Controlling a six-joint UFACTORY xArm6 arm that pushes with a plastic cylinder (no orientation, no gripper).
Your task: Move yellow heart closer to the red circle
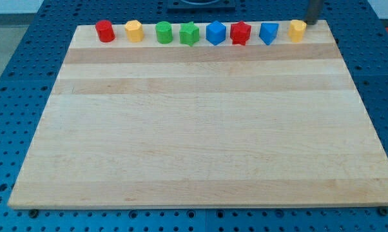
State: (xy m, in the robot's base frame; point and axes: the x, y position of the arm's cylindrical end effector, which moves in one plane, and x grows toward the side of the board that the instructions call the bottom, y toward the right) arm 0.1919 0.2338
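Note:
A row of blocks lies along the top edge of the wooden board (200, 129). The red circle (104, 31) is at the row's left end. The yellow heart (297, 29) is at the row's right end. My tip (308, 24) comes in from the view's top right corner and stands just right of and slightly above the yellow heart, very close to it or touching. Only the rod's lower part shows.
Between the two, from left to right, stand a yellow pentagon (135, 30), a green circle (164, 32), a green star (189, 33), a blue cube (215, 33), a red star (240, 33) and a blue triangle (269, 33). A blue pegboard surrounds the board.

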